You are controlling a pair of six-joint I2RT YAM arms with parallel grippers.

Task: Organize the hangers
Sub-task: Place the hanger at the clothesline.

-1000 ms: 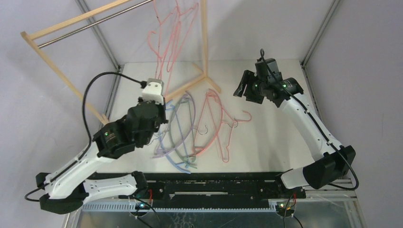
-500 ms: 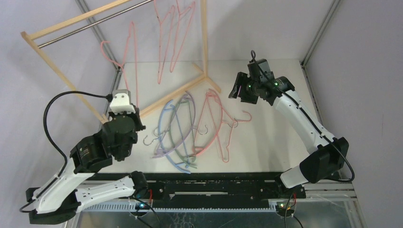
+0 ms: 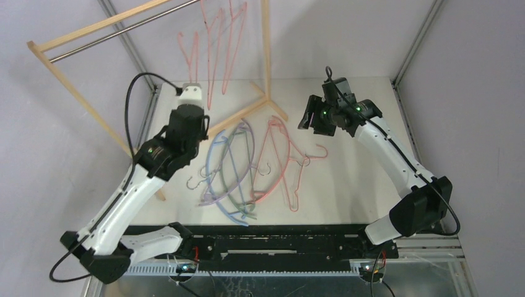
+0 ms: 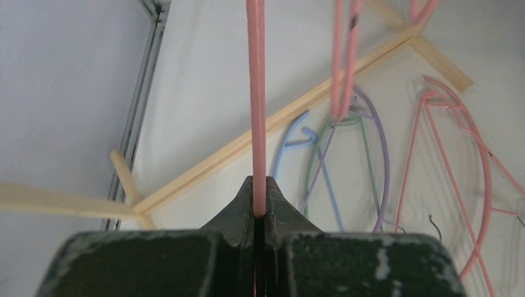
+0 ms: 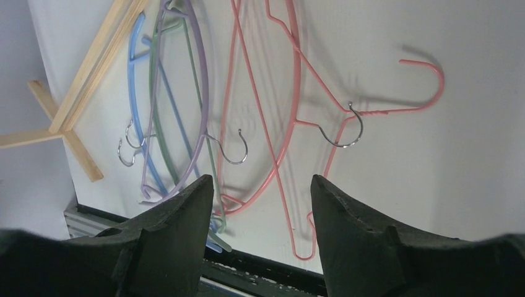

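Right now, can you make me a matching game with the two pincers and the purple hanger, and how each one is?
Things:
1. left pincer
2. right pincer
3. lilac hanger

States:
A. open, holding nothing
B. lying on the table
C. shut on a thin pink hanger

Pairs: 1-C, 2-A, 3-B

wooden rack [image 3: 267, 49], metal rod [image 3: 124, 31], white table [image 3: 359, 179]
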